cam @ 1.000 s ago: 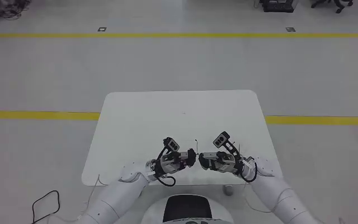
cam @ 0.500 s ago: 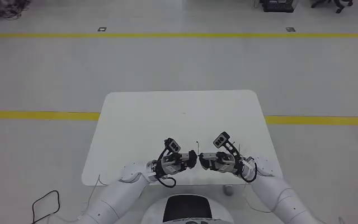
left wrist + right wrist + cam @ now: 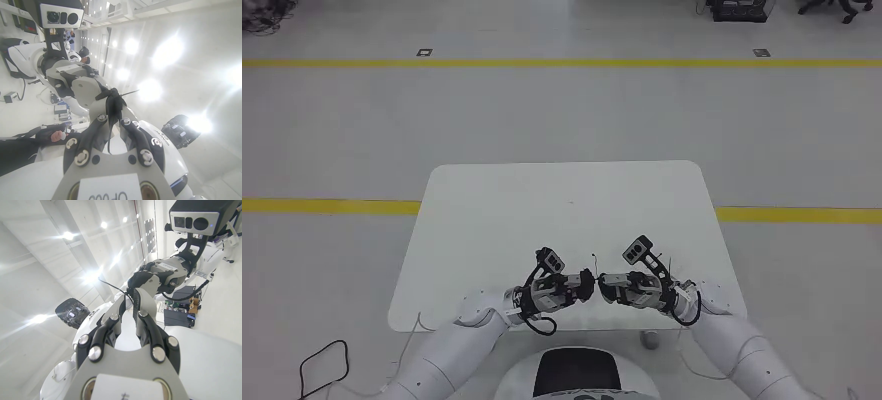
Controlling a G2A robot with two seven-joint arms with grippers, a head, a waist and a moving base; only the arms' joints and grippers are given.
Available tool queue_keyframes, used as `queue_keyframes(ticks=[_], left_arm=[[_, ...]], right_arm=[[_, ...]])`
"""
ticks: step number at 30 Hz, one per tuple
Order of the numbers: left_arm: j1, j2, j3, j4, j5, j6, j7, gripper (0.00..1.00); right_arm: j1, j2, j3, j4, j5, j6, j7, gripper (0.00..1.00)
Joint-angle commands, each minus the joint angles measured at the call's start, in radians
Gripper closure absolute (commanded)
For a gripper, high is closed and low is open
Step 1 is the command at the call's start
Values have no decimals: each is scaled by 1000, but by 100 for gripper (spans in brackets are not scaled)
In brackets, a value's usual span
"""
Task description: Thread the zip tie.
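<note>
Left gripper (image 3: pixel 113 103), right gripper (image 3: pixel 130 295): tip to tip.
Left clamped on thin black plastic zip tie (image 3: pixel 111 285), right still part open around it; free tail juts out beyond both.

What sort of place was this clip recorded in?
Likely a robotics lab or test hall: one white table on a pale floor marked with yellow lines, plus dark equipment cabinets.

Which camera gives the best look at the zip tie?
The right wrist view: the zip tie stands out there as a long dark tail. The left wrist view shows mostly a dark bunch with a short tip poking out. The top view shows just a faint sliver.
</note>
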Motion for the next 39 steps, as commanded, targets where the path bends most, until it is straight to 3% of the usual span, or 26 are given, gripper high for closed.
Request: queue_keyframes(ticks=[1, 14, 22, 30, 39], left_arm=[[0, 0, 1, 0, 1, 1, 1, 100], [-1, 2, 2, -2, 2, -1, 4, 100], [-2, 3, 4, -4, 1, 2, 1, 100], [-3, 4, 5, -5, 2, 3, 0, 100], [-3, 5, 8, -5, 4, 3, 4, 100]], right_arm=[[-1, 0, 0, 0, 0, -1, 0, 89], [0, -1, 0, 4, 0, 5, 0, 96], [2, -2, 2, 7, 1, 5, 0, 87], [2, -4, 4, 10, 0, 5, 0, 87], [3, -6, 2, 14, -11, 11, 0, 100]])
